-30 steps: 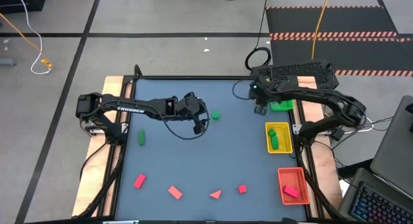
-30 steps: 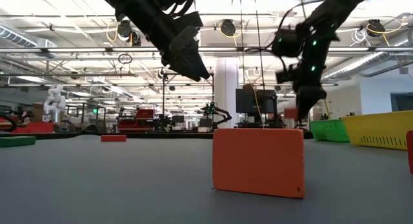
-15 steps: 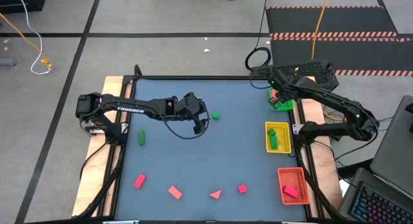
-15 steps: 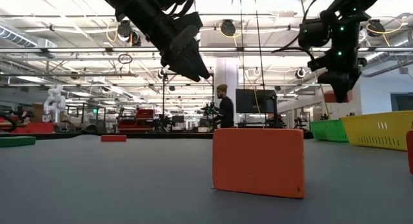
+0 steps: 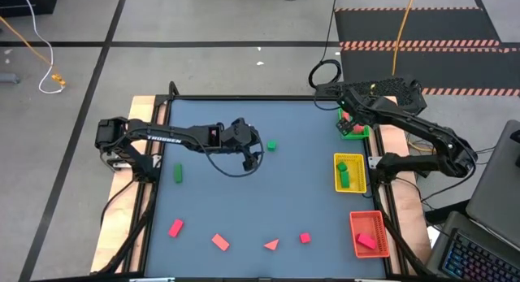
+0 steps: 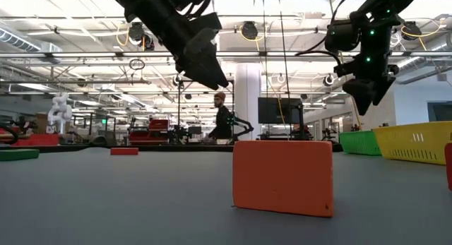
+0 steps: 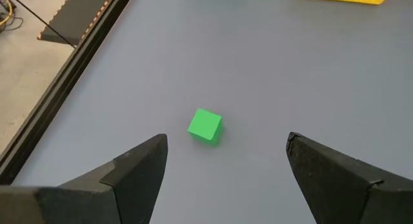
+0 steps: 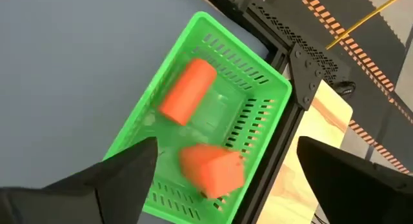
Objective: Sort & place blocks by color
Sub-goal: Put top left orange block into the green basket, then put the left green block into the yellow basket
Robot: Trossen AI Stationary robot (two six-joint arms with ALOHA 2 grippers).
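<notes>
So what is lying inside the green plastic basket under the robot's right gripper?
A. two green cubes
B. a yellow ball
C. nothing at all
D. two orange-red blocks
D: the right wrist view looks down between the open right gripper fingers into the green plastic basket, where an orange-red cylinder block and an orange-red chunky block lie.
</notes>
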